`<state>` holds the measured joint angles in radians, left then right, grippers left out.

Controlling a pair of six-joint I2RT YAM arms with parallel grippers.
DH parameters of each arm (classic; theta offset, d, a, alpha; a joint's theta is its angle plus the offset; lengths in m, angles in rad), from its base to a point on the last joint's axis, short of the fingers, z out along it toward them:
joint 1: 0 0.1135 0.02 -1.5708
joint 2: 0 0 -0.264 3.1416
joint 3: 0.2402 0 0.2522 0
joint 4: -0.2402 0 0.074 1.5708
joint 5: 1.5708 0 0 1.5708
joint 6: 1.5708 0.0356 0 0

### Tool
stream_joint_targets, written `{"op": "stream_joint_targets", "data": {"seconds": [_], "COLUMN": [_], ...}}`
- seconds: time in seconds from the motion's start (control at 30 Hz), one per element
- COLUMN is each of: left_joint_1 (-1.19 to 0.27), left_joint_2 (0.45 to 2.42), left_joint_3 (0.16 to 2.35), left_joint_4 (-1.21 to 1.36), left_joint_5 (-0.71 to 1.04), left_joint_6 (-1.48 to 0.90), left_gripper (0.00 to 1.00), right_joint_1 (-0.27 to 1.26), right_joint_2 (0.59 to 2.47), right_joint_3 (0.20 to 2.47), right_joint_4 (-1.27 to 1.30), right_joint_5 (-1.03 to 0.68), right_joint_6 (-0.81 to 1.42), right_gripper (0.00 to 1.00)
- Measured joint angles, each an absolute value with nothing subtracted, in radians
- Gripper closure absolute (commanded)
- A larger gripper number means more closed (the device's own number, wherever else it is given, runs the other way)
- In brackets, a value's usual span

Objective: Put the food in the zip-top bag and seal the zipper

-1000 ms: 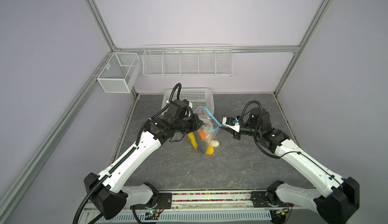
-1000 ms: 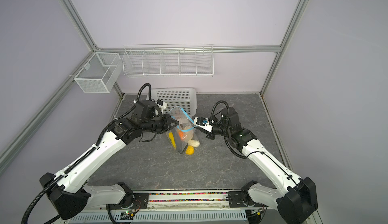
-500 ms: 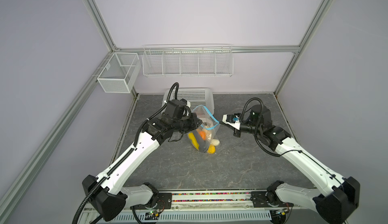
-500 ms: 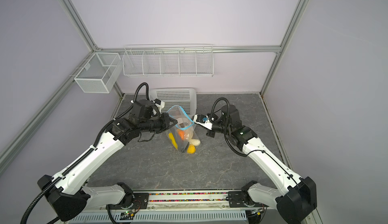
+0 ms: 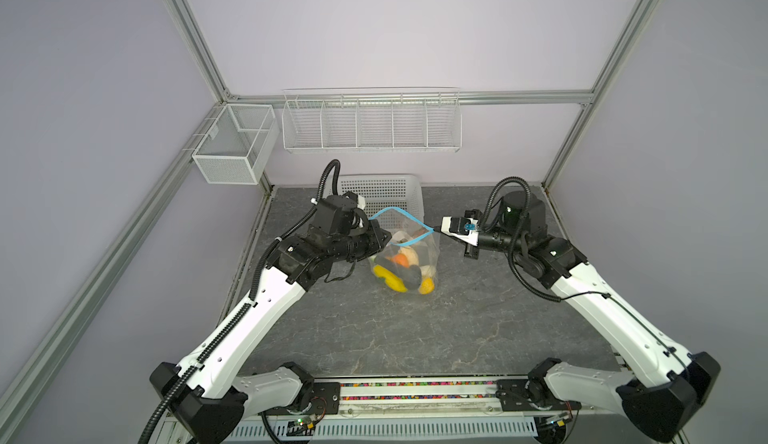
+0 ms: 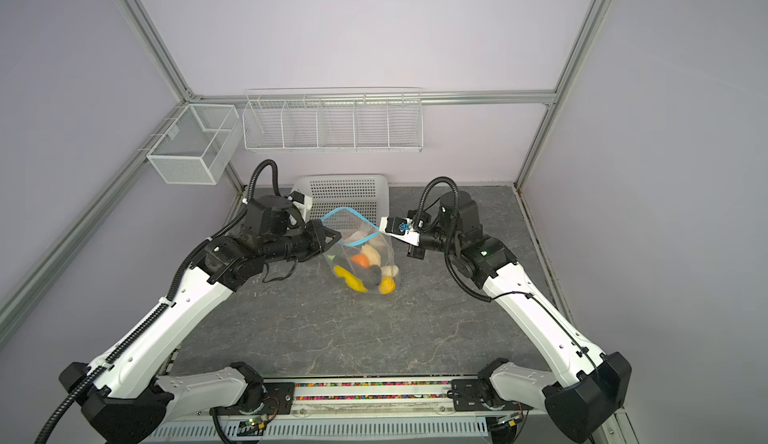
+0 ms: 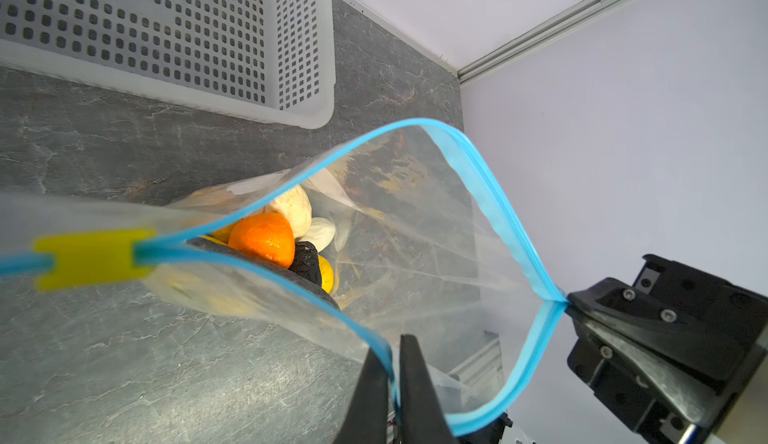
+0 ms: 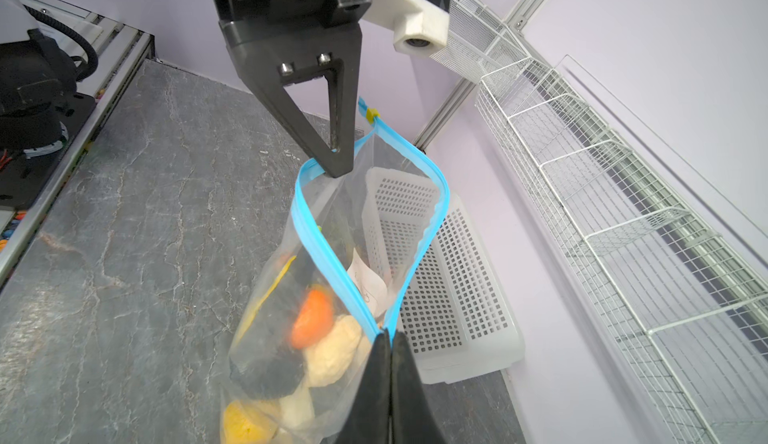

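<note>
Left wrist view: the left gripper (image 7: 392, 358) was closed on one lip of the zipper (image 7: 494, 196), partway along its length, with the blue strip passing between the two black fingers. The right gripper (image 7: 575, 302) was fully closed on the end of the zipper where both lips met. The yellow slider (image 7: 91, 259) sat at the opposite end, so most of the mouth stood unsealed in an open loop.

In both top views the zip-top bag (image 5: 419, 254) hung between the two grippers over the middle of the table (image 5: 415, 338). Whether its lower end rested on the surface could not be told. The food (image 5: 405, 269) lay inside at the bottom: orange, yellow, beige and black pieces showed through the plastic. None was visible on the table, so loading appeared complete and sealing remained. The two-point hold probably served to keep the mouth edge taut and raised so that the slider could run along it.

Both arms reached from the near rail with bent elbows. The left gripper (image 6: 332, 238) pointed right and the right gripper (image 6: 382, 226) pointed left, facing each other across the bag. The white basket (image 5: 374, 192) stood just beyond, at the far wall.
</note>
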<state>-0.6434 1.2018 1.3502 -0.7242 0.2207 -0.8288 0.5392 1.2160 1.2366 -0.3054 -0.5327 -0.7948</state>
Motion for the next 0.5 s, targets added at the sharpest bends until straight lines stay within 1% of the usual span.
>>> {"op": "stream_joint_targets", "data": {"seconds": [0.1, 0.27, 0.3, 0.33, 0.37, 0.43, 0.5], "left_joint_1": [-0.643, -0.643, -0.643, -0.643, -0.643, -0.641, -0.63], "left_joint_2": [1.187, 1.157, 1.152, 1.148, 1.145, 1.14, 1.134], "left_joint_3": [1.35, 1.35, 1.35, 1.35, 1.35, 1.35, 1.348], "left_joint_4": [-0.724, -0.726, -0.727, -0.73, -0.733, -0.741, -0.746], "left_joint_5": [0.209, 0.19, 0.186, 0.178, 0.175, 0.16, 0.154], "left_joint_6": [-0.833, -0.836, -0.835, -0.833, -0.834, -0.822, -0.803], "left_gripper": [0.88, 0.81, 0.76, 0.69, 0.61, 0.41, 0.29], "right_joint_1": [0.539, 0.539, 0.539, 0.539, 0.539, 0.539, 0.539], "right_joint_2": [1.24, 1.261, 1.262, 1.262, 1.262, 1.262, 1.262], "right_joint_3": [1.27, 1.303, 1.309, 1.312, 1.315, 1.316, 1.316], "right_joint_4": [-0.327, -0.355, -0.363, -0.369, -0.372, -0.377, -0.381], "right_joint_5": [-0.534, -0.54, -0.541, -0.543, -0.545, -0.548, -0.551], "right_joint_6": [-0.818, -0.855, -0.862, -0.867, -0.87, -0.876, -0.881], "right_gripper": [0.94, 0.94, 0.94, 0.93, 0.94, 0.94, 0.94]}}
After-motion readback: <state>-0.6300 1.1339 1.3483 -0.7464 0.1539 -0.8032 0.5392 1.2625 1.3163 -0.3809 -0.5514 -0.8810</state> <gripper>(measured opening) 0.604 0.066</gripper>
